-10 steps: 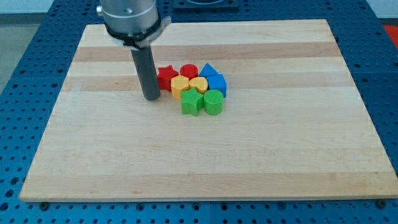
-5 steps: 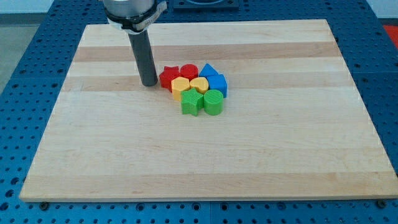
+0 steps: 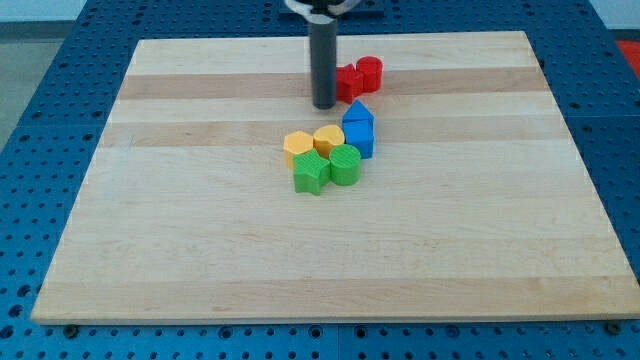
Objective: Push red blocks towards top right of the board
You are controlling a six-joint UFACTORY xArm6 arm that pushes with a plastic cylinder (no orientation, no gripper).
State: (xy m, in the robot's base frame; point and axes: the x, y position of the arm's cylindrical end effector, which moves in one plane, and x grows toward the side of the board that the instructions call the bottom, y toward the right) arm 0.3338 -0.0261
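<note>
Two red blocks sit at the view's upper middle: a red star (image 3: 349, 81), partly hidden by the rod, and a red cylinder (image 3: 369, 72) touching it on its right. My tip (image 3: 324, 104) rests on the board just left of the red star, against or very close to it. Below them lie two blue blocks (image 3: 358, 129), two yellow blocks (image 3: 313, 143) and two green blocks (image 3: 328, 167) in a cluster, apart from the red pair.
The wooden board (image 3: 180, 250) lies on a blue perforated table. The board's top right corner (image 3: 525, 38) is well to the right of the red blocks.
My tip has swept up and to the right. The red star and red cylinder left the cluster and moved up-right with it. The other blocks shifted only slightly.
</note>
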